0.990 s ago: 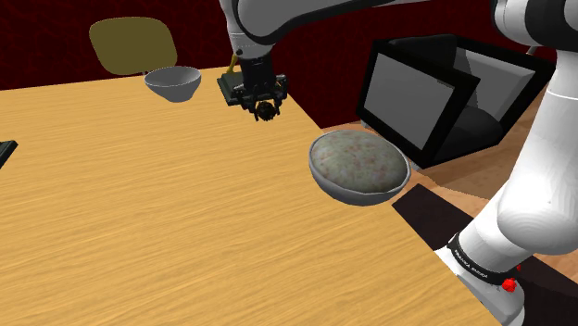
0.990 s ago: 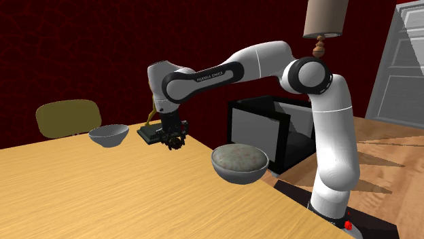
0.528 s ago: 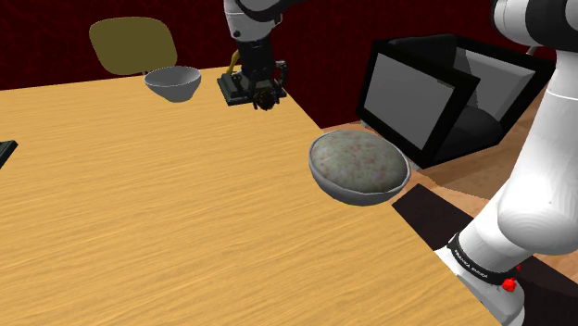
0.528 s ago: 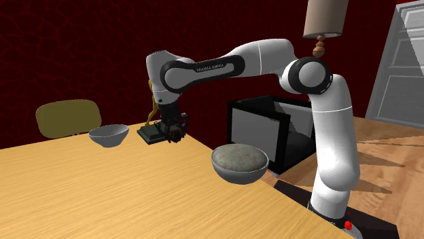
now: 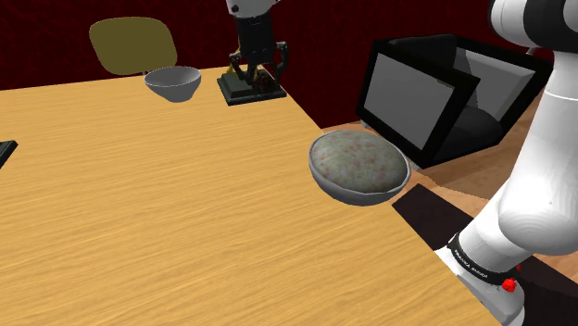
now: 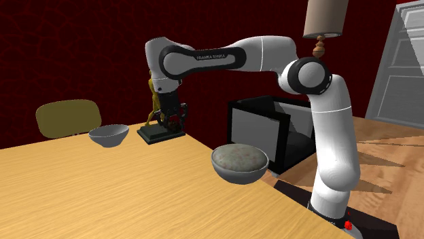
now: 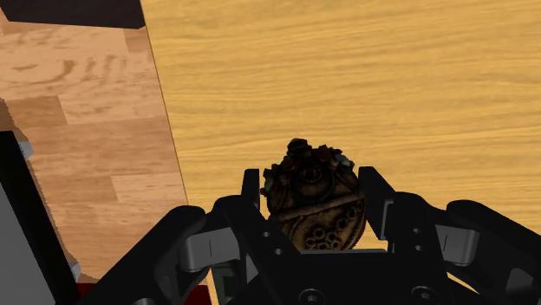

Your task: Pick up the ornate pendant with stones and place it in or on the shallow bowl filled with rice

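The pendant (image 7: 310,195): round, dark bronze-brown, ornate w/ raised scrollwork & small studs, a knob at its far end. It's clasped btwn the two black fingers (image 7: 370,186), one on each side, and held off the table (image 5: 139,204), near the table's edge. The bowl (image 5: 345,193): shallow, grey, rounded wall, upright, heaped w/ a speckled grey-white filling w/ faint reddish flecks. It sits at the table's edge, in the shoulder view's right half. The pendant & the bowl are well apart, not touching.
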`<state>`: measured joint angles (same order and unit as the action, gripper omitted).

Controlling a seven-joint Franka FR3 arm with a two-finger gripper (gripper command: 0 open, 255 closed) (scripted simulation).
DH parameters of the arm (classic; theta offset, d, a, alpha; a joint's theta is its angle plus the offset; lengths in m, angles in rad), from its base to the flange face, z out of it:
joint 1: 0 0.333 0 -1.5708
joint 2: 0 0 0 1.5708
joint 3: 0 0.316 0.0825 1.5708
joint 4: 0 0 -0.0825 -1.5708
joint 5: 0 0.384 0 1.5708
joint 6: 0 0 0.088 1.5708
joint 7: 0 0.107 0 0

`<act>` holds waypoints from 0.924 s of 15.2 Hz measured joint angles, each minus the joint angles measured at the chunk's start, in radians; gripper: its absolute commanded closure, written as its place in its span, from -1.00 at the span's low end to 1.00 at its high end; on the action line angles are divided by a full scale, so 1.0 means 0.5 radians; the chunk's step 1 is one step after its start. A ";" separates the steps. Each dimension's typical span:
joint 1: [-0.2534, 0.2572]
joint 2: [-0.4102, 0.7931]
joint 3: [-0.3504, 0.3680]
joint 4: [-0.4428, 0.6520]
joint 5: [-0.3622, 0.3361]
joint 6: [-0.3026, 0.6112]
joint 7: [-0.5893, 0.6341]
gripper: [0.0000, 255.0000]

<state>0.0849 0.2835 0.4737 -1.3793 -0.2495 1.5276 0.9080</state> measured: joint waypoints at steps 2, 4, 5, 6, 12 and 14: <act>0.012 0.015 0.002 0.082 -0.007 -0.069 -0.005 1.00; 0.029 0.039 0.004 0.164 -0.017 -0.129 -0.004 1.00; 0.036 0.049 0.004 0.206 -0.023 -0.161 -0.007 1.00; 0.044 0.060 0.005 0.248 -0.028 -0.194 -0.007 1.00; 0.101 0.142 0.006 0.530 -0.071 -0.397 -0.022 1.00; 0.126 0.181 0.004 0.640 -0.091 -0.470 -0.027 1.00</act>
<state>0.1479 0.3740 0.4759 -1.0593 -0.2951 1.2925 0.8942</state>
